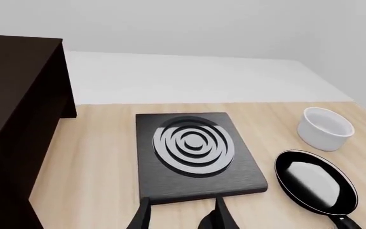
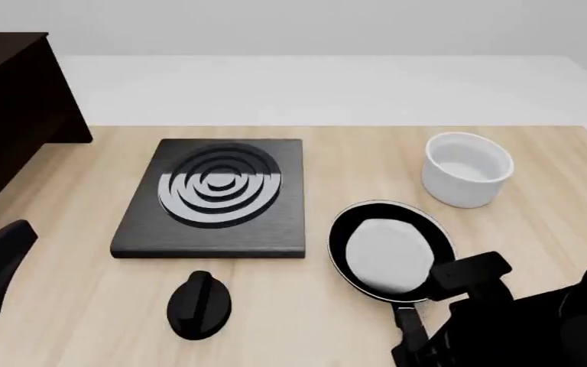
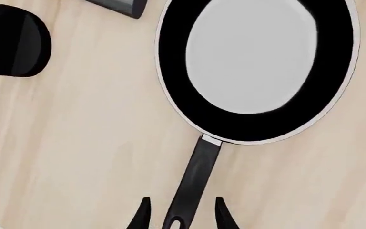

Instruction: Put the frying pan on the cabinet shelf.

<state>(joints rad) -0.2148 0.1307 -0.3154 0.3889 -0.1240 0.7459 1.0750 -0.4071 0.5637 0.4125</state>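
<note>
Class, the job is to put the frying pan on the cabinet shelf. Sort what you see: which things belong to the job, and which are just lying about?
Belongs to the job:
- round black frying pan with pale grey inside
- very dark brown wooden cabinet
- right gripper, open astride the pan's handle

Just lying about:
- black square stove plate with grey rings
- white bowl-like pot
- black round knob
</note>
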